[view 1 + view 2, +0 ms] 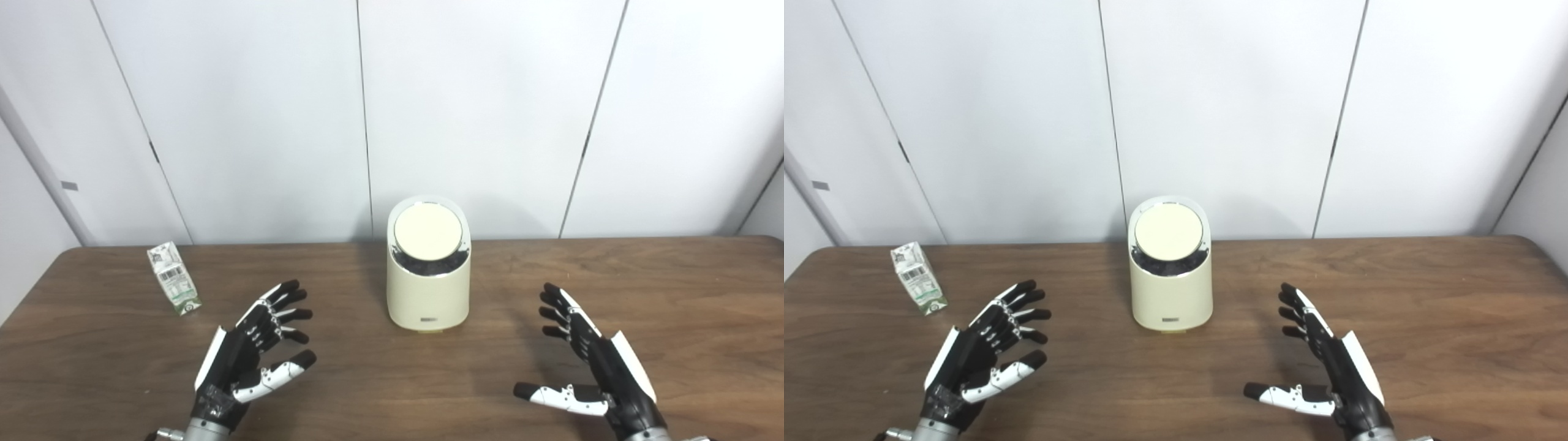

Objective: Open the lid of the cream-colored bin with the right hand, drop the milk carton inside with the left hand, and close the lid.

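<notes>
While both hands wait low over the table, the left eye view shows one cream bin [429,275], a smooth rounded plastic tub standing upright at the middle of a dark wood-grain table [674,294]. Its round flat lid [427,231] is down, tilted toward the camera, with a shiny rim around it. One small boxy milk carton [174,278], printed white and green, stands far left near the table's back edge, well apart from the bin. The left hand [254,349], black and white, is released, fingers spread, holding nothing, between carton and bin. Bare wood lies around everything.

From the right eye view, the right hand [1326,361] is likewise released with fingers spread, right of the bin and apart from it. Plain white wall panels [1225,110] rise behind the table's back edge.
</notes>
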### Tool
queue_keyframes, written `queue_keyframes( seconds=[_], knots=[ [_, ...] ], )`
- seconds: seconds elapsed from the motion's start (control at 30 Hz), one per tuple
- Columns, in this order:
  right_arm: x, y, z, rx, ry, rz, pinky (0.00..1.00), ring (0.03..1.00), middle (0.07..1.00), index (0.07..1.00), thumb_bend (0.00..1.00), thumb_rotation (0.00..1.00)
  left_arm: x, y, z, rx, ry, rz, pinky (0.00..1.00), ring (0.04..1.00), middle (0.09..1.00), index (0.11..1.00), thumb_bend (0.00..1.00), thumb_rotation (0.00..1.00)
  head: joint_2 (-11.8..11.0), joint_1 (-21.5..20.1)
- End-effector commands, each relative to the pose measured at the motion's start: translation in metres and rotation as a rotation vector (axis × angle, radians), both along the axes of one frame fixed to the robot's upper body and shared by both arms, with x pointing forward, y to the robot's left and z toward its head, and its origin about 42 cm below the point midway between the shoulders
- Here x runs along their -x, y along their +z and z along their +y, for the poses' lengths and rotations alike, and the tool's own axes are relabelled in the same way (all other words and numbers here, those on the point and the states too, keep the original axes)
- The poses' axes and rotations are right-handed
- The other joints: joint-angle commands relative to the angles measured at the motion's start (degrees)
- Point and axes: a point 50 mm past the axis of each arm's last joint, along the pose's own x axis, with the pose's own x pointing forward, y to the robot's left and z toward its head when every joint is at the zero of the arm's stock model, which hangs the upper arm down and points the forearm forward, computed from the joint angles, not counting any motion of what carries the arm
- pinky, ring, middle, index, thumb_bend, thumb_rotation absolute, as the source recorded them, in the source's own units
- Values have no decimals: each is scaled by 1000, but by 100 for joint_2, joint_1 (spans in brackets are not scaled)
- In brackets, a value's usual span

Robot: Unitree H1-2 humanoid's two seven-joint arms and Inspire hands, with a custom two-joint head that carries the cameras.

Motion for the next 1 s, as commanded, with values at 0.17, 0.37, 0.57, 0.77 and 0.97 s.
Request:
queue_keyframes(
  seconds=[0.17, 0.37, 0.57, 0.77, 0.97],
  knots=[
    [-4, 20, 5, -16, 21, -99, 806, 883, 916, 936, 768, 214, 0, 0, 0, 11, -2, -16, 580, 752, 848, 889, 735, 207, -2, -9],
    [-4, 20, 6, -14, 22, -95, 809, 887, 920, 939, 765, 214, 1, 0, -1, 15, -5, -14, 578, 749, 843, 886, 735, 204, -2, -18],
    [-5, 21, 7, -15, 22, -98, 812, 889, 918, 936, 766, 218, 0, -2, 0, 22, -2, -9, 588, 750, 840, 887, 745, 212, -11, 15],
    [-18, 42, 19, 1, 41, -140, 790, 878, 918, 929, 773, 266, -2, -3, 1, 13, 1, -6, 591, 754, 840, 884, 736, 206, -77, -45],
    [-41, 81, 23, 59, 56, -194, 751, 875, 915, 933, 795, 248, -4, -6, 1, 10, 0, -7, 587, 746, 840, 884, 735, 202, -149, -178]
  ],
)
